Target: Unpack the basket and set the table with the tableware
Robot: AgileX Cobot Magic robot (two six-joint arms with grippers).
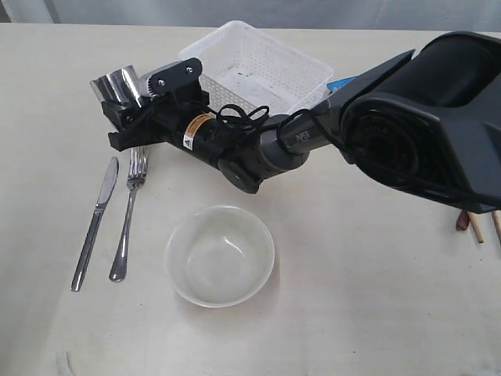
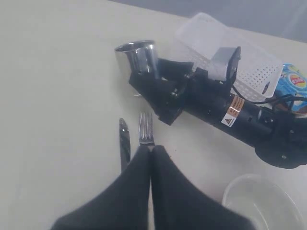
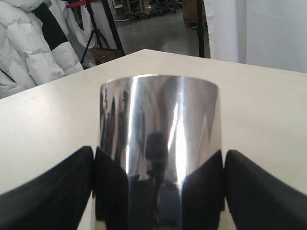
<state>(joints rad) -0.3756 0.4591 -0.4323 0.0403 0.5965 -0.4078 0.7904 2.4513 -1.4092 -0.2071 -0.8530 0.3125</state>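
My right gripper [image 1: 125, 117] reaches across to the far left and is shut on the steel cup [image 1: 117, 86], which leans slightly. In the right wrist view the cup [image 3: 160, 143] fills the space between both black fingers [image 3: 45, 191]. The white basket [image 1: 258, 66] stands behind the arm. Knife [image 1: 95, 223] and fork [image 1: 129, 211] lie side by side on the table [image 1: 368, 313], with the off-white bowl [image 1: 220, 254] to their right. My left gripper [image 2: 151, 149] is shut and empty, held well above the table. The plate is out of view.
The right arm's bulky black body [image 1: 423, 117] spans the table's back right. A blue chip bag [image 2: 293, 81] lies beside the basket [image 2: 225, 52]. Ends of chopsticks [image 1: 475, 229] and a dark red spoon [image 1: 462, 222] peek out at the right edge.
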